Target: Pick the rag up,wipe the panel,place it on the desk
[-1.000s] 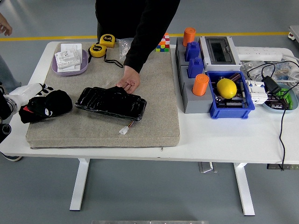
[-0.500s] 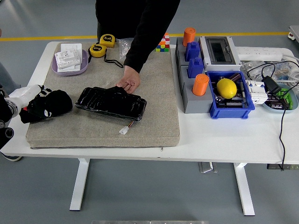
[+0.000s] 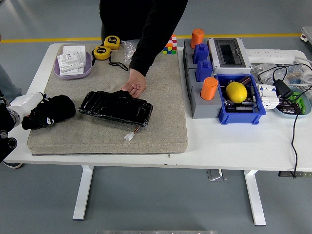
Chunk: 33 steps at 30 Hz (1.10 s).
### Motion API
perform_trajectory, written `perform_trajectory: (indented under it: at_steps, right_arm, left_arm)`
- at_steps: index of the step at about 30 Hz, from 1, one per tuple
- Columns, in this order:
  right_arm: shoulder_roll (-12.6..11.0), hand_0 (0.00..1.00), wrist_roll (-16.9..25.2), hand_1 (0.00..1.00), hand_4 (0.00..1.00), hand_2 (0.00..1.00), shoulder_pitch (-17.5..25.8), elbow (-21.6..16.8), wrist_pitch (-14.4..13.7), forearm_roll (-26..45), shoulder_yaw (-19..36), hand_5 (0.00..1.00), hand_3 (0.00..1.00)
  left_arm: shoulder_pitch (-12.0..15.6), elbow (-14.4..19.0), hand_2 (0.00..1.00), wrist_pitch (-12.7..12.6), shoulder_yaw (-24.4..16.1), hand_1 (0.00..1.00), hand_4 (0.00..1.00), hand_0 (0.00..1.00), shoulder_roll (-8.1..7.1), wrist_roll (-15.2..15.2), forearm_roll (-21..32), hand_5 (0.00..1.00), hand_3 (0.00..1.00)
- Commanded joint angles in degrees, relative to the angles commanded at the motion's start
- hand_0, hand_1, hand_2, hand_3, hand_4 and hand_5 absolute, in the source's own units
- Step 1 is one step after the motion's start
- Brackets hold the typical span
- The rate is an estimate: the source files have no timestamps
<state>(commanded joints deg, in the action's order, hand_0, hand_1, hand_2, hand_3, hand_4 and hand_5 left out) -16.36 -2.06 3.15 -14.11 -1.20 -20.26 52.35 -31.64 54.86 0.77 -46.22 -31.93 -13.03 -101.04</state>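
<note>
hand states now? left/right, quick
Left hand: at the black rag on the mat's left end; grasp cannot be told.
Right hand: not in view.

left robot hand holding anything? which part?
Yes: the left robot hand grips the black rag by its left end. A person's hand steadies the panel.

Open mat (image 3: pixel 161 112) lies right of and in front of the black panel (image 3: pixel 115 107), whose far edge is blocked by a person's hand (image 3: pixel 134 87) and whose left side faces the rag (image 3: pixel 51 110).
</note>
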Motion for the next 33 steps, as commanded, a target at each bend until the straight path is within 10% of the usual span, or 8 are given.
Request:
perform_trajectory:
  at_steps: [33]
  right_arm:
    - [0.1, 0.740, -0.1, 0.710, 0.998, 0.703, 0.0, 0.1, 0.0, -1.1, 2.7, 0.523, 0.598]
  left_arm:
    - [0.9, -1.7, 0.433, -5.7, 1.2, 0.324, 0.600, 0.346, 1.13, 1.1, 2.5, 0.140, 0.531]
